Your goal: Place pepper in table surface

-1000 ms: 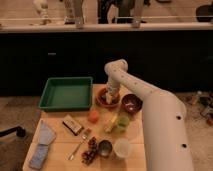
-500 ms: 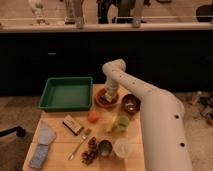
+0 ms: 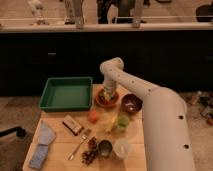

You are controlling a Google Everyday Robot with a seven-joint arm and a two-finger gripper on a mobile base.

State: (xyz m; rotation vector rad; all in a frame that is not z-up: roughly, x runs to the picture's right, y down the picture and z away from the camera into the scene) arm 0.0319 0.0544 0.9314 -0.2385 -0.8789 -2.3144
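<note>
My gripper (image 3: 106, 94) reaches down into an orange-red bowl (image 3: 107, 101) at the back of the table, just right of the green tray. The small yellow-green pepper (image 3: 103, 95) shows at the fingertips inside that bowl, and the gripper is shut on it. The white arm comes in from the lower right and hides part of the bowl. The light tan wooden table surface (image 3: 59, 136) stretches in front of the bowl, towards the camera.
A green tray (image 3: 66, 93) stands at the back left. A dark bowl (image 3: 132, 103), an orange fruit (image 3: 93, 116), a light-green cup (image 3: 122, 122), a snack bar (image 3: 73, 125), a fork (image 3: 80, 142), grapes (image 3: 90, 148), a metal cup (image 3: 105, 147), a white cup (image 3: 122, 148) and a blue cloth (image 3: 42, 142) are spread over the table.
The gripper has closed inside the orange-red bowl and risen slightly. The other objects have not moved.
</note>
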